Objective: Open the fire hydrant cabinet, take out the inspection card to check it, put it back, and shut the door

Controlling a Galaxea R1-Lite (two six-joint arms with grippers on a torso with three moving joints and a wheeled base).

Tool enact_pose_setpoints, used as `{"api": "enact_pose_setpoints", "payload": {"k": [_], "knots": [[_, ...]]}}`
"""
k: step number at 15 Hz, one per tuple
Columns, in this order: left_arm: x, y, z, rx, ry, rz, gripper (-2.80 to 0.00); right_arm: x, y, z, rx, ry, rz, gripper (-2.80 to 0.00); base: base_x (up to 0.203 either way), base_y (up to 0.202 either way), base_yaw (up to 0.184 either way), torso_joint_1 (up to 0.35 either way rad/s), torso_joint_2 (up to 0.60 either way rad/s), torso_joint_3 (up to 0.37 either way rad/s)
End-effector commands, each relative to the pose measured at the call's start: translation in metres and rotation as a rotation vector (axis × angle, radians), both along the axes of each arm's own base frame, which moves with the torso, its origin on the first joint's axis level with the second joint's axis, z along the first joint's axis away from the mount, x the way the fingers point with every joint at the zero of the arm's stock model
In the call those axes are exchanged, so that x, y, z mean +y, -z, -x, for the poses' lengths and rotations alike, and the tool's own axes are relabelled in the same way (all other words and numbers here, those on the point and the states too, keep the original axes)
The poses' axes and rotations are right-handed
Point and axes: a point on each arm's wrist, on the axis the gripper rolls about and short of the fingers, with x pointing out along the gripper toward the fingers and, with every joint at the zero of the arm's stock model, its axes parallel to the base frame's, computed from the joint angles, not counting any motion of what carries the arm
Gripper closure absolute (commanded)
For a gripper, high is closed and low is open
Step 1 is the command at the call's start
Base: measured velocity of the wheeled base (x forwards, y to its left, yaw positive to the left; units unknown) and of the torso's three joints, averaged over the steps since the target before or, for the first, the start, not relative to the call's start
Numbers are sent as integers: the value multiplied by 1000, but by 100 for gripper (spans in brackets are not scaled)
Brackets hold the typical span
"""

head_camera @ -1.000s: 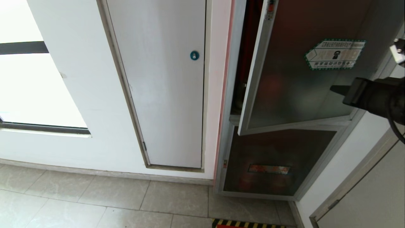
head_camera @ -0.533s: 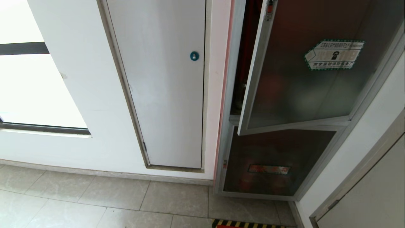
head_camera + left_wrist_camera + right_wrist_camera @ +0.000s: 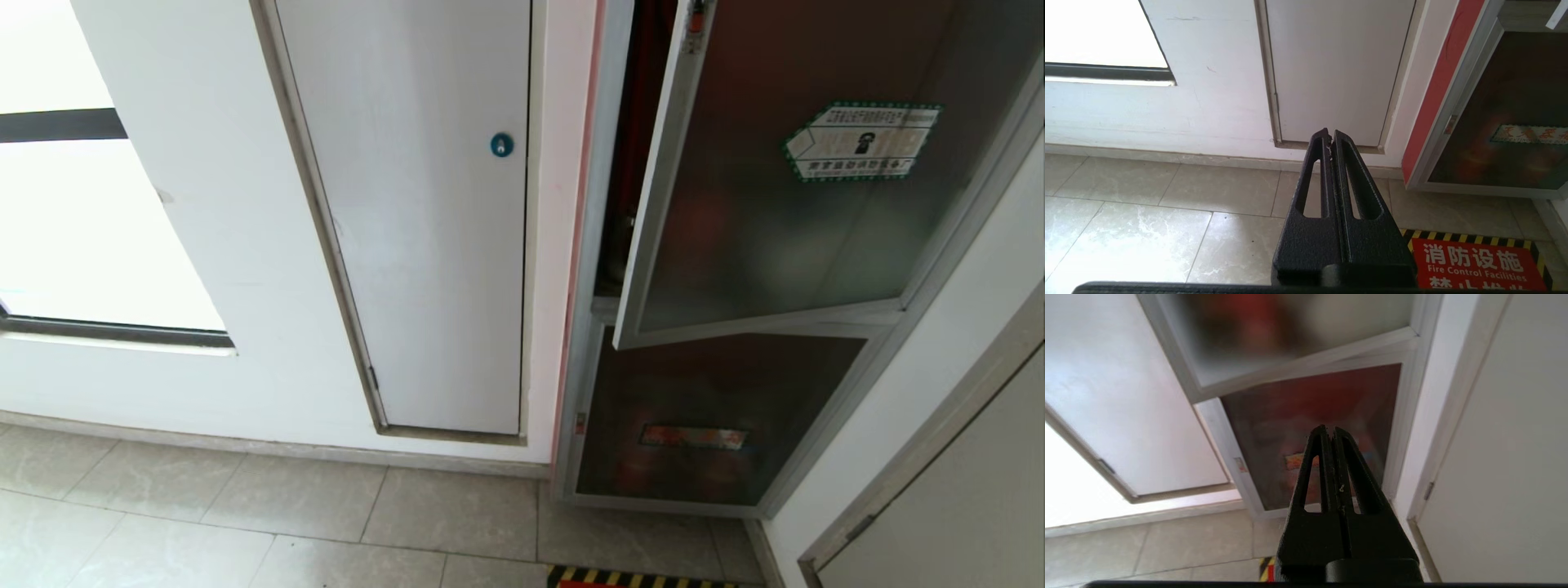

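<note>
Closest to me, my right gripper (image 3: 1331, 433) hangs low with fingers pressed together on nothing, aimed at the lower glass panel (image 3: 1323, 428); my left gripper (image 3: 1329, 134), pinched together too, points at the foot of the white door. Beyond, the cabinet door (image 3: 775, 204) stands ajar — not latched, so it could swing wider. Farther in, the fire hydrant cabinet (image 3: 600, 245) shows only a red sliver; the inspection card is hidden.
</note>
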Motion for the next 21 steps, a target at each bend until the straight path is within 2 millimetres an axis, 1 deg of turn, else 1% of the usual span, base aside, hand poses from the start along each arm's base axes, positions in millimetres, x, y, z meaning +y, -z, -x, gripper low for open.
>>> {"api": "enact_pose_setpoints", "payload": {"k": [1,2,4,6,7,8,11,21], "knots": [[0,0,0,1,0,0,0,1,25,18,-70,11,15,0,0,0,0,0,0,0],[0,0,0,0,0,1,0,1,38,20,-75,-3,36,0,0,0,0,0,0,0],[0,0,0,0,0,1,0,2,65,13,-26,-35,79,0,0,0,0,0,0,0],[0,0,0,0,0,1,0,2,79,4,-16,-59,97,0,0,0,0,0,0,0],[0,0,0,0,0,1,0,3,91,-2,-11,-83,107,0,0,0,0,0,0,0],[0,0,0,0,0,1,0,4,98,-6,-28,-129,113,0,0,0,0,0,0,0],[0,0,0,0,0,1,0,5,107,-7,42,-162,107,0,0,0,0,0,0,0],[0,0,0,-2,0,-1,0,5,106,-7,39,-176,110,0,0,0,0,0,0,0]]}}
